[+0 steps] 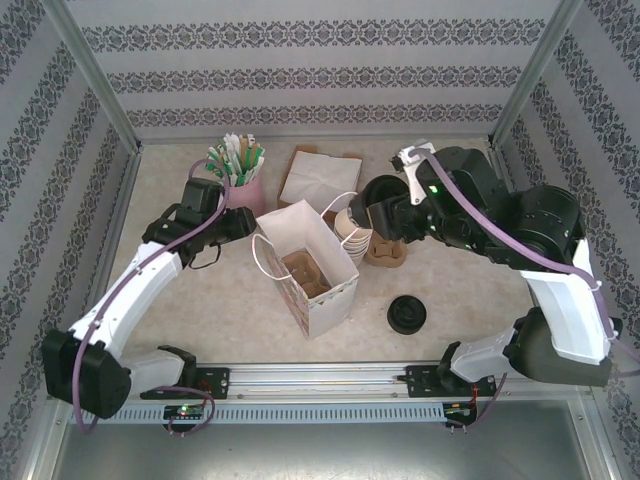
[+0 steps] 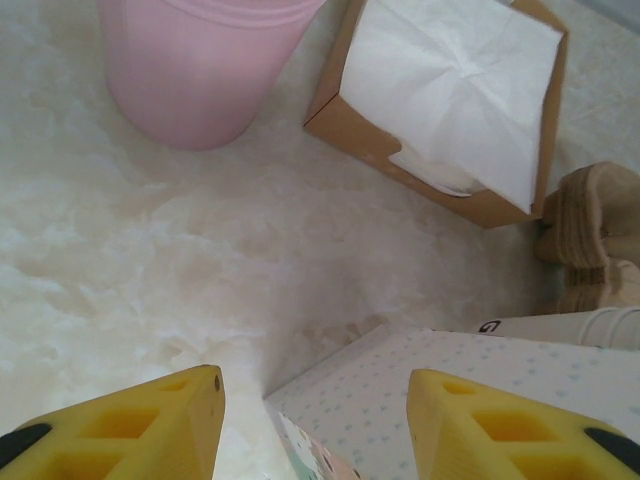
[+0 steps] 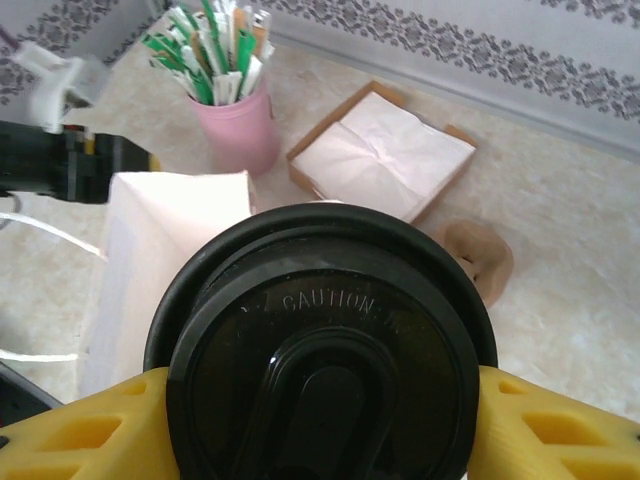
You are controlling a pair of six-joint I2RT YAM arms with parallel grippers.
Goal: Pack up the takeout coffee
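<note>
The takeout coffee (image 3: 320, 340) is seen from above, its black lid marked CAUTION. My right gripper (image 3: 318, 425) is shut on it, a yellow finger (image 3: 80, 430) pressing each side. From above, the coffee (image 1: 383, 192) hangs just right of the open white paper bag (image 1: 308, 265), above the table. A brown insert sits in the bag's bottom. My left gripper (image 1: 242, 228) is at the bag's back-left corner. In the left wrist view that gripper (image 2: 315, 420) is open, and the dotted corner of the bag (image 2: 450, 400) lies between its fingers.
A pink cup of stirrers (image 1: 238, 165) and a brown napkin box (image 1: 318, 175) stand behind the bag. A stack of lidless cups (image 1: 355, 235) and a brown cup carrier lie right of it. A loose black lid sits at the front right.
</note>
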